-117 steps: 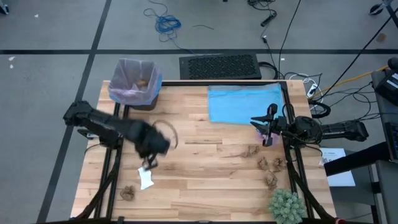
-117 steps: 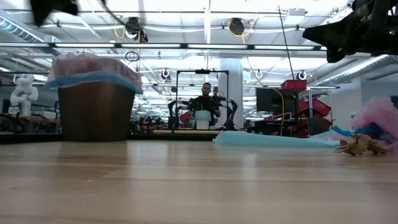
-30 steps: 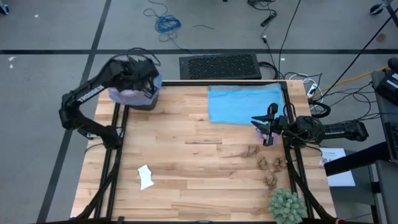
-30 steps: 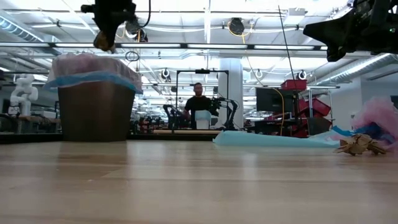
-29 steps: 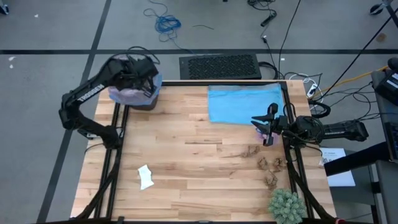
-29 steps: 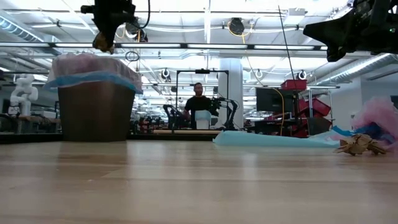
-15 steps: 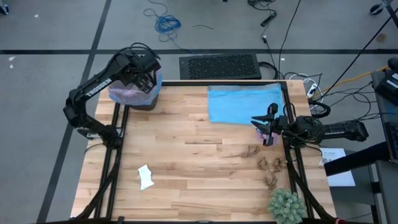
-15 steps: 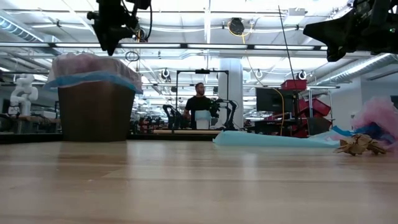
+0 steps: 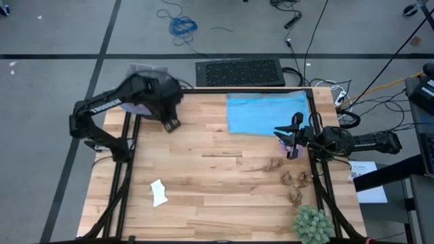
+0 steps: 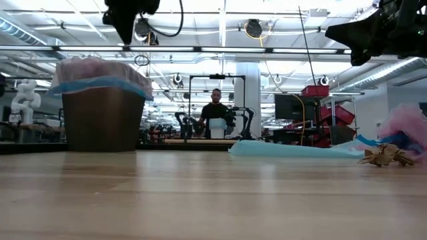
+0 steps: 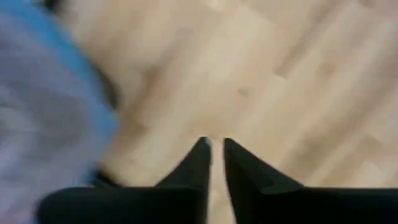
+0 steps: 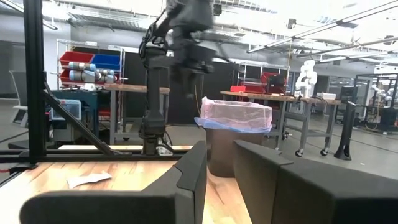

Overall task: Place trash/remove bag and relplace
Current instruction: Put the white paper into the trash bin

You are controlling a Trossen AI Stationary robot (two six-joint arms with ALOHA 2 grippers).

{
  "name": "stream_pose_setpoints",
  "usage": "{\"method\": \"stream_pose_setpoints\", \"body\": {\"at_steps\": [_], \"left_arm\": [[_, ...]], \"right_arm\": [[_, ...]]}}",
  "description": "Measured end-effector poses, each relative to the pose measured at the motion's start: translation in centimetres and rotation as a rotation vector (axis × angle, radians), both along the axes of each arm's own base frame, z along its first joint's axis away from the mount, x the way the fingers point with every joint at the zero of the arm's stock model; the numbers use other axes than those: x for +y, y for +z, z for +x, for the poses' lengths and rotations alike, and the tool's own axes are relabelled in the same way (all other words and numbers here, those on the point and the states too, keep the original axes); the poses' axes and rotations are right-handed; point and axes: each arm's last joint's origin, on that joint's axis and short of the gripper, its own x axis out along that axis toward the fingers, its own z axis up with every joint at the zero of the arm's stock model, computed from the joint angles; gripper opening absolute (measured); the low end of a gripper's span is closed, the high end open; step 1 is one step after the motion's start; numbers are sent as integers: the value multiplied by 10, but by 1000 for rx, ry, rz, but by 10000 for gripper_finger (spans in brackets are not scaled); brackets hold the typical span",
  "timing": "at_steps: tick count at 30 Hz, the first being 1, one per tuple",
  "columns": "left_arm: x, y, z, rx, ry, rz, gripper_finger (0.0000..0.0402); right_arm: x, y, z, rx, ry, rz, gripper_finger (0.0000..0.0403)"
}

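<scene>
Table [image 9: 217, 196]: pale butcher-block wood, plank seams and grain showing, framed by dark metal rails.
Bin [image 10: 102, 120]: dark brown, tapering downward, at the table's far left corner; from above mostly hidden under the left arm.
Bag [image 10: 100, 69]: thin, crinkly lavender-pink liner puffed over the bin's rim, with a light blue band folded just below it.
Left gripper [image 11: 215, 149]: two dark pointed fingers drawn nearly together with only a thin slit between, nothing gripped; it hangs above bare wood just beside the bin. The wrist picture is motion-smeared, the liner a lavender and blue blur.
Right gripper [image 12: 219, 155]: broad dark fingers with a narrow gap, holding nothing that can be seen; parked high at the table's right edge, facing the bin.
Trash [image 9: 296, 178]: small crumpled brown paper wads scattered near the right edge, close to the right arm; one white scrap [image 9: 159, 193] lies flat near the front left.
Blue bag [image 9: 266, 112]: smooth light blue plastic, spread flat at the far right.
Plant [image 9: 312, 225]: green, spiky, rounded, at the front right corner, partly cut off.
Writing: pale lettering along the left arm, too small to read.
Background: a person [image 10: 215, 111] stands at a distant workstation.
</scene>
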Motion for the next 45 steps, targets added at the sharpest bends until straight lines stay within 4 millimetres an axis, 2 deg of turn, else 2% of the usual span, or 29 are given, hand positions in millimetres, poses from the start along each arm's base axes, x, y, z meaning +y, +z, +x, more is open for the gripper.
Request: {"method": "stream_pose_setpoints", "body": {"at_steps": [2,6,11,14,17,23,26,29,34,38,45], "left_arm": [[-21,0,5,-10,-18,-46,8],[-66,-3,13,5,-82,-113,3],[-125,-11,14,60,-315,-147,2],[-156,-29,13,139,-509,-118,2],[-178,-58,16,243,-650,-74,2],[-196,-129,35,438,-806,-97,2],[-202,-156,43,466,-914,-161,4],[-206,-179,47,513,-993,-212,22],[-207,-203,49,596,-1094,-225,77],[-210,-216,55,587,-1139,-226,117],[-212,-229,60,604,-1149,-215,139]], "right_arm": [[0,0,0,0,0,0,70],[0,0,0,0,1,4,70],[0,0,0,-1,2,7,70],[0,0,0,-1,3,8,70],[0,0,0,-2,4,8,70],[0,0,0,-2,5,8,70],[0,0,0,-2,5,8,70],[0,0,0,-3,5,8,70],[0,0,0,-2,6,8,70],[0,0,0,-2,6,8,70],[0,0,0,-2,6,8,70]]}}
